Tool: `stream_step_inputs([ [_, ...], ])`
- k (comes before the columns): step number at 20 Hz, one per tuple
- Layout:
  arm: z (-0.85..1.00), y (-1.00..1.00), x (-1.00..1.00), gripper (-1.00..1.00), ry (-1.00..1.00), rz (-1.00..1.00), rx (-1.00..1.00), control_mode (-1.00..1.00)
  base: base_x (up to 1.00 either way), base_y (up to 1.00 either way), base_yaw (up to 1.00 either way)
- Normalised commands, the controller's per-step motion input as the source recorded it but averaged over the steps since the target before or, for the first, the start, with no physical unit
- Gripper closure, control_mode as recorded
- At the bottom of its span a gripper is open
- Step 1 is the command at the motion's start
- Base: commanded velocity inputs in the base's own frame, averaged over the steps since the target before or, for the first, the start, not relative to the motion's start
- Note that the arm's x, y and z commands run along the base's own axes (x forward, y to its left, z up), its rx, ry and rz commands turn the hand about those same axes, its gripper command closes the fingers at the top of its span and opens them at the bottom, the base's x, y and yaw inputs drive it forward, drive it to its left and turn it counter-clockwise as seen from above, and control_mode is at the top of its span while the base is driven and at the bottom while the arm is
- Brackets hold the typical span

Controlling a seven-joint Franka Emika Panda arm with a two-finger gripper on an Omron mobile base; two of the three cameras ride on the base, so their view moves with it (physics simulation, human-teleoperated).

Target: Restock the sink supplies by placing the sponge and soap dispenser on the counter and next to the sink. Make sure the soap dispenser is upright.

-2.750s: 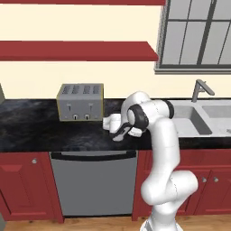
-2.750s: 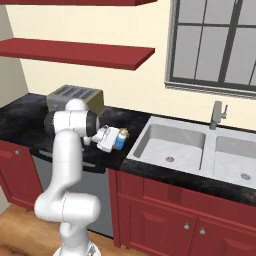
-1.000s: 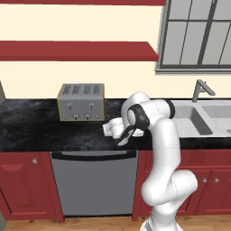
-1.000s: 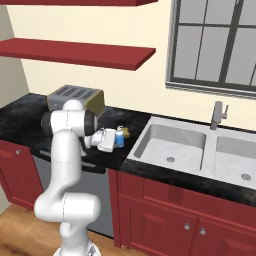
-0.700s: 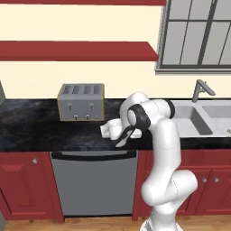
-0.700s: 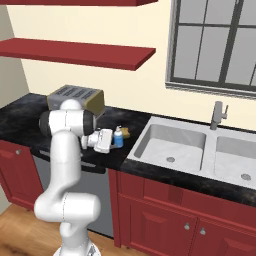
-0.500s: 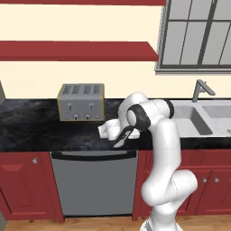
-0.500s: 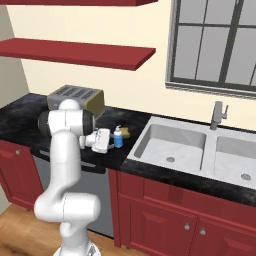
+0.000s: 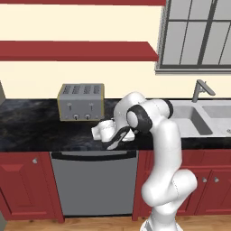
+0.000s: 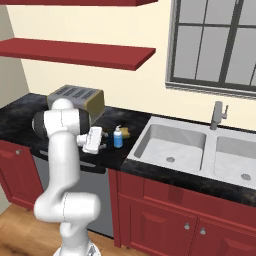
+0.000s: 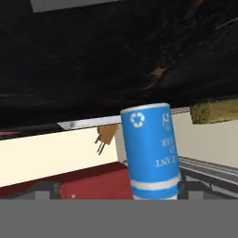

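The blue soap dispenser [image 10: 118, 138] stands upright on the black speckled counter [image 10: 134, 120], just left of the sink [image 10: 165, 145]. The tan sponge [image 10: 126, 133] lies right behind it. My gripper [image 10: 104, 146] is open, level with the dispenser and a short way left of it, not touching it. The hand view is rolled upside down: the dispenser [image 11: 151, 148] hangs from the counter [image 11: 93, 56] ahead of the spread fingertips [image 11: 46, 188], with the sponge [image 11: 214, 111] to its right. In the left base view my gripper [image 9: 116, 140] hovers at the counter's front edge.
A silver toaster [image 9: 81, 102] sits at the back of the counter, left of the hand. The grey faucet [image 10: 217, 115] rises behind the double sink. A dishwasher front [image 9: 92, 180] lies below the counter edge, and red shelves hang overhead.
The gripper has let go of the soap dispenser and drawn back to the left, away from the sink. The dispenser stays upright on the counter.
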Motion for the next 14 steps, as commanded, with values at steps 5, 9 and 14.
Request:
stream_step_inputs([
  [5,0.29,0.34,-0.91,-1.00,-0.14,0.00,0.00,-1.00,0.00,0.00,0.00],
  [9,0.53,0.18,-1.00,-1.00,-0.18,-0.01,0.00,-1.00,0.00,0.00,0.00],
  [14,0.83,0.00,-1.00,-1.00,-0.24,-0.03,-0.02,-1.00,0.00,0.00,0.00],
])
